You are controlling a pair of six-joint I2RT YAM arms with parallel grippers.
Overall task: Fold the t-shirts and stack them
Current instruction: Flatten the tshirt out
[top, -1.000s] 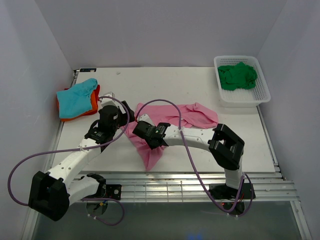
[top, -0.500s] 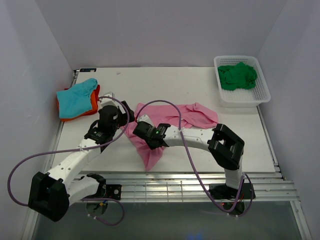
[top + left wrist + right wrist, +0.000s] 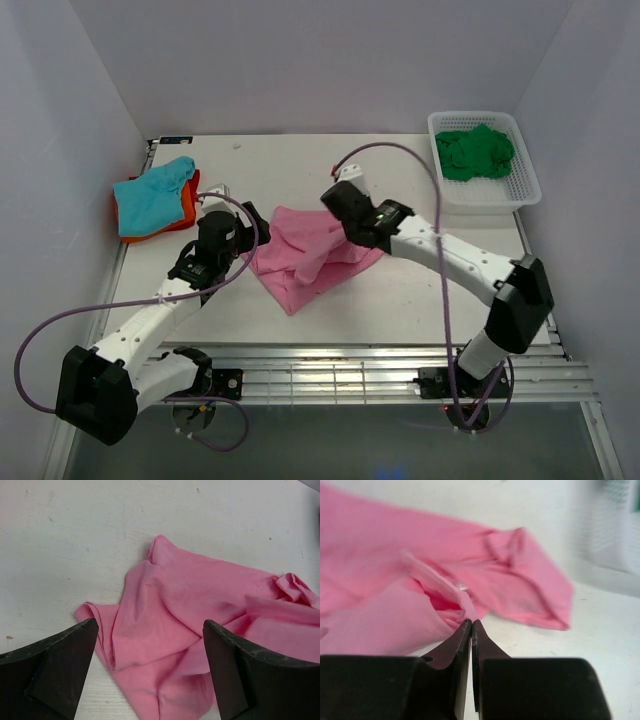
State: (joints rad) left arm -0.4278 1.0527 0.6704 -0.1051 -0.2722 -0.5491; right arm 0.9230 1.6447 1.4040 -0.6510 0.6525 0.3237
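Right hand (image 3: 471, 626) is seen pinched shut on a thin fold of the pink t-shirt (image 3: 300, 268), and that fold is pulled up a little. Left hand (image 3: 148, 635) is held wide open over the left side of the same shirt, and nothing is gripped in it. The pink t-shirt is left in a crumpled heap in the middle of the white tabletop (image 3: 300, 165). Near the far left corner, a teal t-shirt (image 3: 155, 195) is laid on top of an orange t-shirt (image 3: 186, 210). At the far right, a dark green t-shirt (image 3: 475, 152) is bunched inside a white mesh basket (image 3: 490, 201). Small dark marks are seen on the tabletop. It is closed in by plain pale walls (image 3: 320, 60) on the left, back and right.
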